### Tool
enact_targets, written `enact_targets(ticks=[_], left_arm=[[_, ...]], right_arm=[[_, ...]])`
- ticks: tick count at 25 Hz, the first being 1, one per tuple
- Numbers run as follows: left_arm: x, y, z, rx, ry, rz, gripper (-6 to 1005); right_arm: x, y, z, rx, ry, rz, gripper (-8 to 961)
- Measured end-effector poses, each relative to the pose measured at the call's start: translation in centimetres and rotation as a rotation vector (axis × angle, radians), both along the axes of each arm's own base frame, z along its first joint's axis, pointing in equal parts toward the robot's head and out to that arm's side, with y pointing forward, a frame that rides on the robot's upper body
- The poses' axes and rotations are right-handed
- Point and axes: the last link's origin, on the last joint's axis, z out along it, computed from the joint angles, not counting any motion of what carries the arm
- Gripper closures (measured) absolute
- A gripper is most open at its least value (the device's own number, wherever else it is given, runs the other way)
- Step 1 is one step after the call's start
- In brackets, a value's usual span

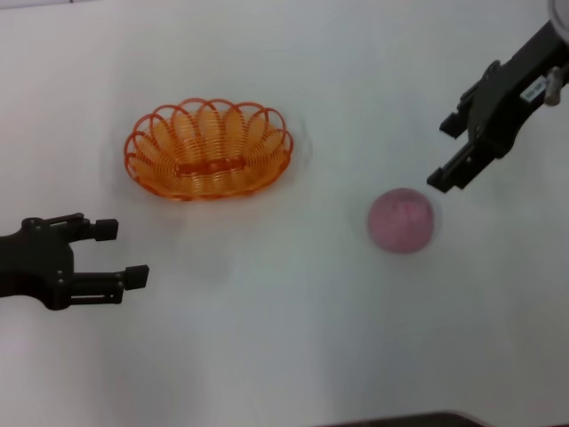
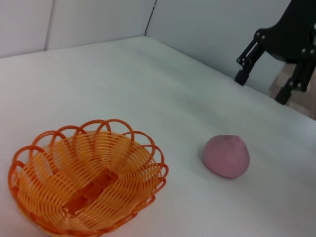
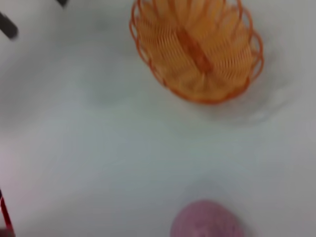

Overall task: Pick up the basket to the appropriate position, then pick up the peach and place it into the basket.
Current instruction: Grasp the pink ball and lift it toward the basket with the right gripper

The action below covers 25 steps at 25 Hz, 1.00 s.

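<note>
A small white label sits on the right arm, but its writing is too small to read. The basket (image 1: 210, 149) – oval, shallow, of orange wire with a looped rim – stands on the white table (image 1: 293, 338) with nothing inside. The peach (image 1: 402, 220), round and matt pink, lies on the table to its right, well apart. The right gripper (image 1: 452, 156) hovers just beside the peach, jaws apart – holding nothing. The left gripper (image 1: 122, 253) waits below the basket, also spread wide.
</note>
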Motion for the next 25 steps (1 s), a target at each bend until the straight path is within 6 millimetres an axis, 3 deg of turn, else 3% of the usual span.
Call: enact_targets(ticks=[7, 25], left_arm=[[0.2, 0.0, -0.2, -0.012, -0.005, -0.005, 109], [0.3, 0.0, -0.2, -0.021, -0.008, -0.014, 109]], right_arm=[[0.1, -0.4, -1.3, -0.047, -0.041, -0.006, 87], [-0.2, -0.5, -2.3, -0.067, -0.086, 0.005, 88]])
